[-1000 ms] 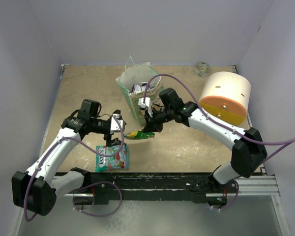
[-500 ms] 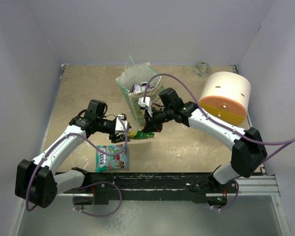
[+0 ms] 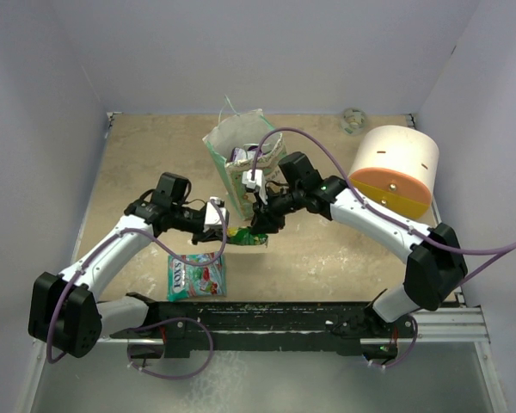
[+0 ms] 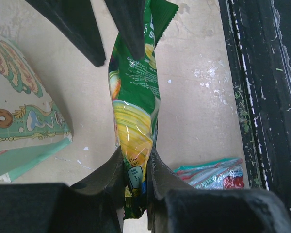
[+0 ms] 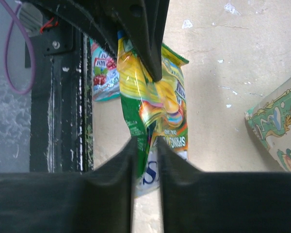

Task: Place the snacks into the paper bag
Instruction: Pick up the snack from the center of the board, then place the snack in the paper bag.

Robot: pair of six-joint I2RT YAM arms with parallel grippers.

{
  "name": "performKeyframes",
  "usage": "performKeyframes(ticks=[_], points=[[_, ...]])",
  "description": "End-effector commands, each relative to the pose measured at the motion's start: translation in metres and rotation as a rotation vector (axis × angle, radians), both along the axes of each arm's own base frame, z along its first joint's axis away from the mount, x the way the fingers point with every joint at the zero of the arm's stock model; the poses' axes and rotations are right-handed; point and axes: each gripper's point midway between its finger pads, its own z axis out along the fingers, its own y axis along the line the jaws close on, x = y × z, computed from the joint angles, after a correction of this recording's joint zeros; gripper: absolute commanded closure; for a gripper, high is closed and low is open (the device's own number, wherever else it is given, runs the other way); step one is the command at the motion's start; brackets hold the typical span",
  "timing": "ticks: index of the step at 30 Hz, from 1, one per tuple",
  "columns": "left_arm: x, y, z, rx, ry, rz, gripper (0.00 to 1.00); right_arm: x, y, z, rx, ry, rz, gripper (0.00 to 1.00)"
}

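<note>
- The left gripper (image 3: 224, 226) is clamped on one end of a yellow-green packet (image 3: 246, 236), its fingers (image 4: 103, 175) pressed tight against the wrapper.
- The right gripper (image 3: 260, 225) is opening to let go of the opposite end of the same packet.
- The packet is between both arms, just in front of the mint-green paper bag (image 3: 241, 163), which stands upright and open-topped on the table (image 3: 138, 163).
- A teal-and-red packet (image 3: 197, 277) lies flat near the front rail, below the left gripper.
- A cream-and-orange cylinder (image 3: 394, 170) stands at the right.
</note>
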Motion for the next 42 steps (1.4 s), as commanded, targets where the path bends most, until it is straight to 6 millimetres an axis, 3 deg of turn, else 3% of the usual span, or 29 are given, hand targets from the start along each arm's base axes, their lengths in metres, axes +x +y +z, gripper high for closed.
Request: performKeyframes(ticks=[1,5,12,16,20,27,31,35,42], points=[[0.004,-0.002,0.02,-0.001,-0.026,-0.007,1.0,0.002,-0.005,0.02,-0.011,-0.103,0.092,0.58],[0.006,0.002,0.028,0.035,-0.026,0.011,1.0,0.002,-0.02,0.021,-0.064,-0.133,0.11,0.35],[0.003,0.018,0.047,0.103,-0.047,0.079,1.0,0.006,-0.044,0.035,-0.073,-0.232,0.064,0.32],[0.001,0.035,0.063,0.172,-0.059,0.169,1.0,0.009,-0.061,0.053,-0.029,-0.291,-0.004,0.32],[-0.004,0.052,0.097,0.205,-0.093,0.259,1.0,0.009,-0.08,0.058,0.015,-0.316,-0.084,0.32],[0.0,0.078,0.173,0.202,-0.196,0.468,1.0,0.035,-0.125,0.063,0.066,-0.373,-0.288,0.29],[0.021,0.087,0.223,0.12,-0.33,0.616,1.0,0.042,-0.144,0.069,0.088,-0.405,-0.383,0.22],[0.052,0.089,0.258,0.06,-0.419,0.716,1.0,0.05,-0.157,0.071,0.084,-0.463,-0.444,0.14],[0.103,0.072,0.29,-0.006,-0.477,0.756,1.0,0.049,-0.164,0.079,0.11,-0.493,-0.462,0.09]])
